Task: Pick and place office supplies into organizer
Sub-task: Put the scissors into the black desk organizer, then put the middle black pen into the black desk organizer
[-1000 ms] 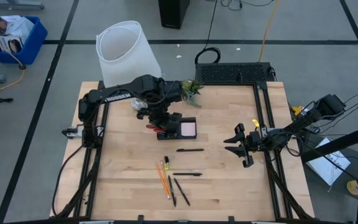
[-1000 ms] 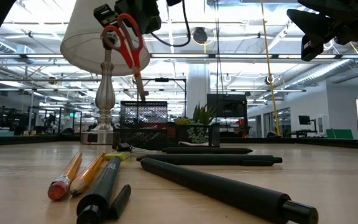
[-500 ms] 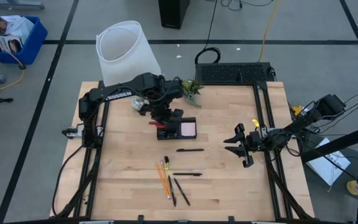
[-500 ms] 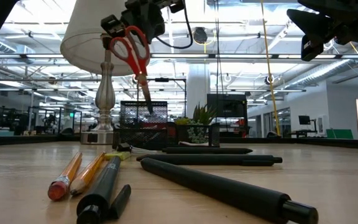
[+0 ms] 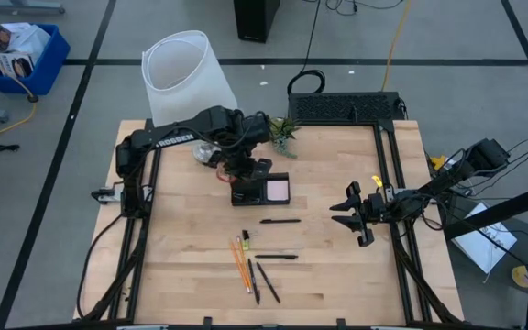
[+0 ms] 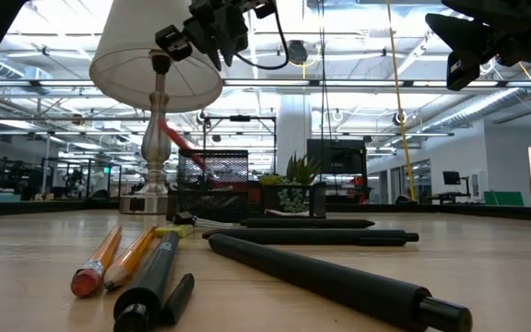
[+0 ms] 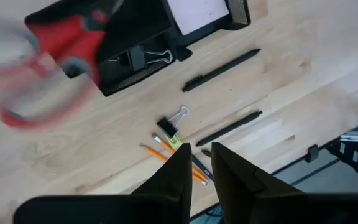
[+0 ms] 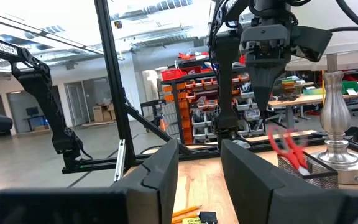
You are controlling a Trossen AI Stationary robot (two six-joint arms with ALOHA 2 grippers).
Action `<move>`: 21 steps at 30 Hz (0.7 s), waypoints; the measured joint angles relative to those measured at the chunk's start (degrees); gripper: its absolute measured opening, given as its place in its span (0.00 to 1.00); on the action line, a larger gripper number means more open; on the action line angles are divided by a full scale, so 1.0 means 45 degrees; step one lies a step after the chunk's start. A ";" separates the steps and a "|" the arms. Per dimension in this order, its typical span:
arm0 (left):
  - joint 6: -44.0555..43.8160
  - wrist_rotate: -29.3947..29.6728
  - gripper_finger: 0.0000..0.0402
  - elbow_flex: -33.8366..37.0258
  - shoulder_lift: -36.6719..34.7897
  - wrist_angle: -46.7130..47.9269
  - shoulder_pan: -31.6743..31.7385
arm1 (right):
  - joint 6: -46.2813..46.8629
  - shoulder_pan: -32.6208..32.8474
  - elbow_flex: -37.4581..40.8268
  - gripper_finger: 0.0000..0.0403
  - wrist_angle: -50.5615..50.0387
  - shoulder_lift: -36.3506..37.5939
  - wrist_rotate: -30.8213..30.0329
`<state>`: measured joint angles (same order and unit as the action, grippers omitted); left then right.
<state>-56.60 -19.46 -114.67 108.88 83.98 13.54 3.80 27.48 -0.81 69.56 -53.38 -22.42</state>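
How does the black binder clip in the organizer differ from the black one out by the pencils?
The binder clip in the organizer lies inside a compartment of the low black tray; the loose binder clip lies on the bare wooden table. The first is put away; the second is not yet, and sits close to the orange pencils. Both have black bodies and silver wire handles.

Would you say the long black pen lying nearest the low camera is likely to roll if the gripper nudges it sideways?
Probably yes: the long black pen looks round and smooth, lying flat on the bare wooden table. It seems stiff and light, so a nudge would likely shift it whole.
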 joint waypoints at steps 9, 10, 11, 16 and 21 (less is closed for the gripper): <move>0.1392 -0.0137 0.17 -0.0002 0.0000 -0.0172 -0.0511 | -0.0003 -0.0004 -0.0002 0.29 0.0000 -0.0002 -0.0003; 0.1615 -0.0085 0.17 -0.0005 0.0000 -0.0261 -0.0651 | -0.0003 -0.0004 -0.0002 0.29 0.0000 -0.0002 0.0001; 0.1826 0.0030 0.17 -0.0004 0.0000 -0.0369 -0.0797 | 0.0001 0.0000 0.0002 0.29 0.0000 -0.0002 -0.0004; 0.3721 0.1741 0.17 -0.0001 0.0000 -0.1636 -0.2095 | -0.0001 -0.0003 -0.0001 0.29 0.0000 -0.0001 -0.0003; 0.5321 0.4396 0.17 0.0057 -0.0004 -0.2972 -0.4050 | 0.0000 0.0000 0.0000 0.29 0.0000 -0.0002 -0.0004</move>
<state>-32.65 0.32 -114.41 108.86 70.61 -4.69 3.80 27.48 -0.81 69.56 -53.39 -22.44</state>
